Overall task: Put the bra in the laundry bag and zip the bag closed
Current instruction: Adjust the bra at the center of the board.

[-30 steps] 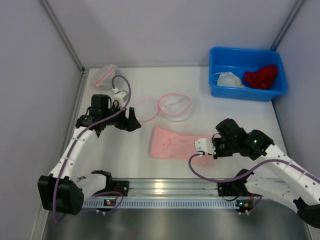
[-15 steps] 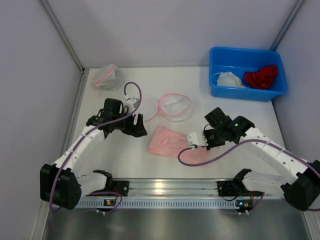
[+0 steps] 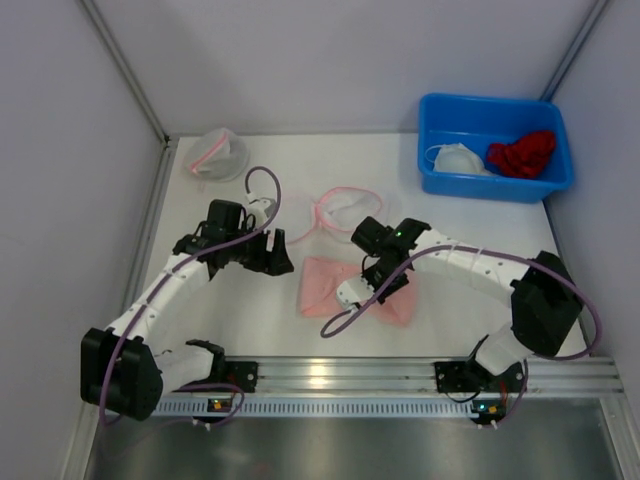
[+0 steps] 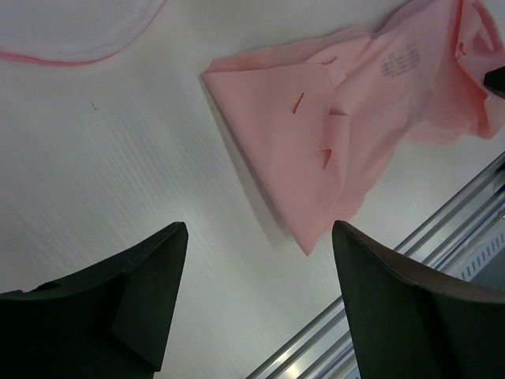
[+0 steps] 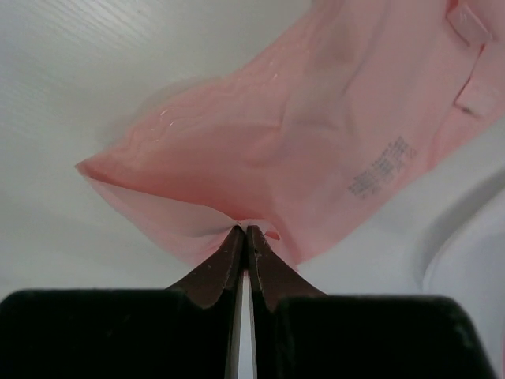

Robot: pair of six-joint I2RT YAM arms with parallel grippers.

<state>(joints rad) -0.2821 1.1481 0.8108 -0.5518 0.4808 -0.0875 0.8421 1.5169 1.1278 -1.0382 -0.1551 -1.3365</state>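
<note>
R gripper pinching pink bra edge, L gripper spread wide above table

Swings the right gripper in leftward, from the end of the bra to its middle. Pinches pink cloth at the closed tips and bunches it up. Brings the left gripper nearer, bra now just ahead of its wide-apart fingers.
</note>
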